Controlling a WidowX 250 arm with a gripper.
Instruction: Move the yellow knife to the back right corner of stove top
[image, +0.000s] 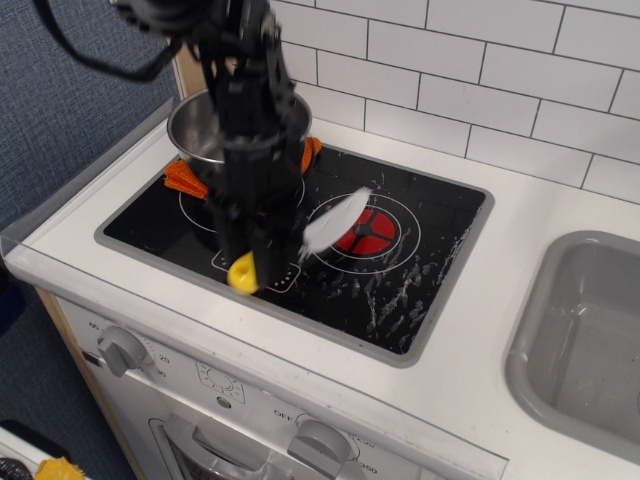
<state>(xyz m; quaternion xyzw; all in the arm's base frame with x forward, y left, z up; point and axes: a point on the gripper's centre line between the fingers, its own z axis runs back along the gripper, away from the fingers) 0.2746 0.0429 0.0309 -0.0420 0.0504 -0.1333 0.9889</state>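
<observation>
The yellow knife (243, 271) is held in my black gripper (262, 250), its yellow handle end sticking out low at the front left and its white blade (335, 220) pointing up and right. The knife hangs just above the front middle of the stove top (420, 260), a glossy black panel with a grey rim. The blade is over the left edge of the red burner (365, 230). The gripper is shut on the knife's handle. The frame is motion-blurred.
A steel bowl on an orange cloth (182, 177) stands on the back left burner behind my arm. A grey sink (590, 340) lies to the right. White tiles form the back wall. Oven knobs (122, 348) sit on the front panel.
</observation>
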